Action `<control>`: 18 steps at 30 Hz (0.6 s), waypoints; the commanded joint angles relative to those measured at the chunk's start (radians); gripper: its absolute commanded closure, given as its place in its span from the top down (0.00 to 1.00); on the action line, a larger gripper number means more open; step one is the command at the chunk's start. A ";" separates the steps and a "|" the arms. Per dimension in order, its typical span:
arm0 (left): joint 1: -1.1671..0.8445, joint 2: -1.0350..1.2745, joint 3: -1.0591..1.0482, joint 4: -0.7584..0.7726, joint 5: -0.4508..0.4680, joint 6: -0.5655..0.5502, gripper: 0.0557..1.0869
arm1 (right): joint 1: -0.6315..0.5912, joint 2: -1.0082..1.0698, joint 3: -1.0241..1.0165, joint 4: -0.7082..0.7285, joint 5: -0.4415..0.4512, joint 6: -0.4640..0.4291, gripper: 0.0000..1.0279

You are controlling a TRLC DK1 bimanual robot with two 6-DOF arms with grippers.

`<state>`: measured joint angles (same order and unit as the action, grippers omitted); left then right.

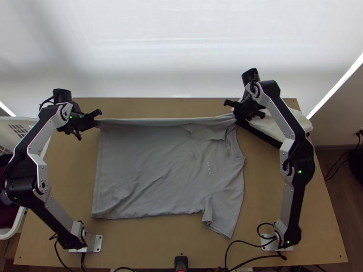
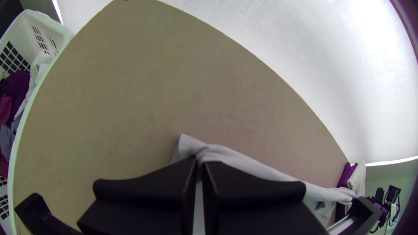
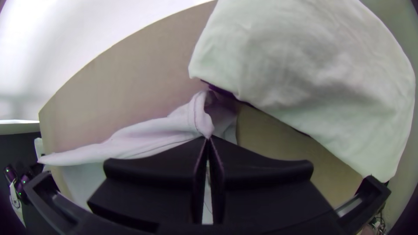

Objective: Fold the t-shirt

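Basket: white, slatted, stands past the bench's left edge; I see purple, red and pale laundry (image 2: 17,87) inside the basket (image 1: 16,119).
Left gripper: I have it (image 1: 94,122) near the bench's far left corner, fingers clenched on the t-shirt's far hem corner; a bit of cloth pokes out past the tips.
T-shirt: grey, mostly spread mid-bench (image 1: 154,167), hem toward the left edge, collar toward the right edge, near sleeve (image 1: 224,208) angled toward the near edge.
Shirt's far side: drawn into a narrow strip (image 1: 159,121) between my two grippers, running along the bench's far edge, just inside it; a flap (image 1: 204,131) lies over the body near the collar.
Right gripper: at the strip's right end (image 1: 236,117), fingers pinched together on bunched cloth by the shoulder, beside the collar.
White cloth: at the bench's far right corner (image 1: 274,127), just beside the right gripper; dark purple cloth (image 2: 344,176) shows under it.
Black device: upright at the middle of the near edge (image 1: 181,262), cannot tell what it is.
Cables: loop (image 1: 245,239) at the near edge, by the right arm's base.
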<state>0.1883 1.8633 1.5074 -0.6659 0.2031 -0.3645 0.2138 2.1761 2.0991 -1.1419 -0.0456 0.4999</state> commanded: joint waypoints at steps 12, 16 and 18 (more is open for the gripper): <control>0.025 -0.138 -0.225 -0.001 0.042 0.113 0.04 | 0.039 -0.177 -0.255 0.010 0.013 -0.018 0.03; 0.022 -0.150 -0.268 0.002 0.042 0.121 0.04 | 0.050 -0.219 -0.343 0.048 0.012 -0.018 0.03; 0.022 -0.156 -0.282 0.005 0.044 0.122 0.04 | 0.053 -0.239 -0.389 0.071 0.012 -0.018 0.03</control>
<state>0.2031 1.7420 1.2648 -0.6643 0.2371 -0.2600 0.2611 1.9907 1.7706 -1.0882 -0.0422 0.4896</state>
